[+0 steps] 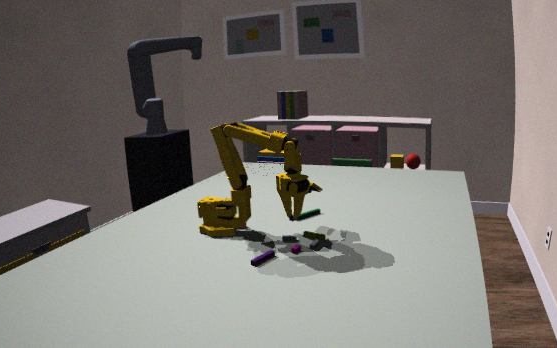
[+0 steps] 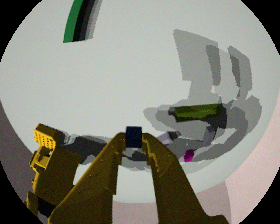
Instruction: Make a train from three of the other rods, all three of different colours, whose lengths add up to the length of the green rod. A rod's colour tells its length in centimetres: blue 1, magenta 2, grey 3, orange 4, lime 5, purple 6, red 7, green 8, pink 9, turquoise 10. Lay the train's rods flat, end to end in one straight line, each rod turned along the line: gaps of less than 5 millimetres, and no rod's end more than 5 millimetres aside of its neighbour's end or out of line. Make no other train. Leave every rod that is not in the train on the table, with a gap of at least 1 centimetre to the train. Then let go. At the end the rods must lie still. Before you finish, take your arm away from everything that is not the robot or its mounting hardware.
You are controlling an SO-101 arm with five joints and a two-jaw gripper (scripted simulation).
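My gripper [image 1: 291, 216] is shut on the small blue rod [image 2: 134, 137], which sits between the fingertips in the wrist view. In the exterior view the fingertips hang just above the table, close to the left end of the green rod [image 1: 308, 214]. The green rod also shows in the wrist view [image 2: 82, 7], far up and left of the fingers. Nearer the front lie the lime rod [image 1: 314, 234], the magenta rod [image 1: 296, 248], the purple rod [image 1: 263, 257] and grey rods [image 1: 289, 238] in the arm's shadow. The lime rod [image 2: 199, 112] and magenta rod [image 2: 188, 156] show right of the fingers.
The arm's yellow base [image 1: 219, 215] stands left of the rods. A dark rod or block [image 1: 320, 244] lies in the shadow by the magenta rod. A shelf [image 1: 339, 140] with boxes stands beyond the table's far edge.
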